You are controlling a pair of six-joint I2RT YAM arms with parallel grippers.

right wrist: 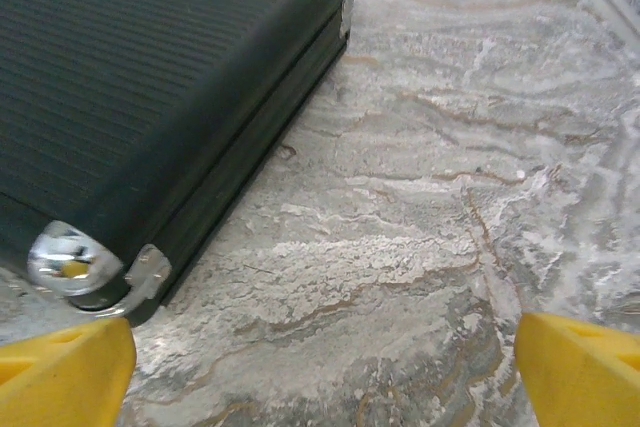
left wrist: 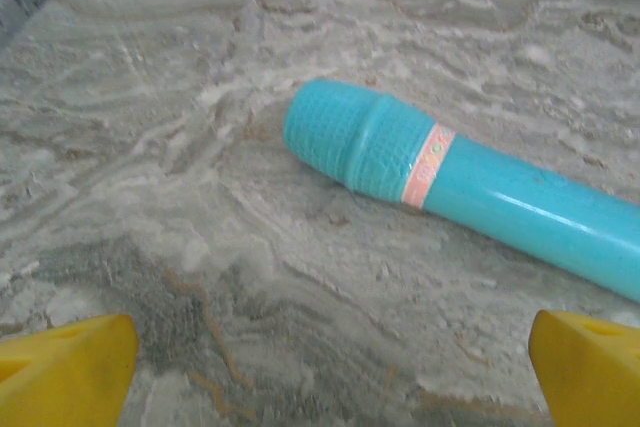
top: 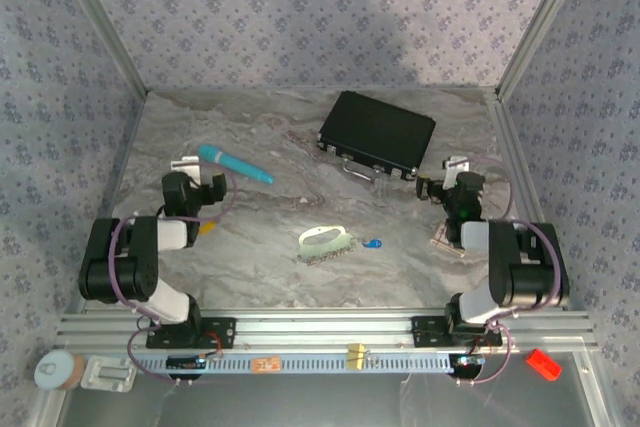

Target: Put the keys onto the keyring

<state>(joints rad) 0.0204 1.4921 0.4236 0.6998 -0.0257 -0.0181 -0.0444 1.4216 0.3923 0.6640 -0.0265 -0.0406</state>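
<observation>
Counter [top: 250, 247], marbled, carries a black case [top: 377, 134] at one o'clock. Next the left hand [left wrist: 320, 377] and right hand [right wrist: 320, 377], both gaping wide, empty. A toy microphone [top: 235, 164] sits at ten o'clock. The keyring [top: 323, 240] lies centre, with the blue key [top: 373, 243] just beside at its three o'clock. I'd steady the ring first, then pinch the key's head.
</observation>
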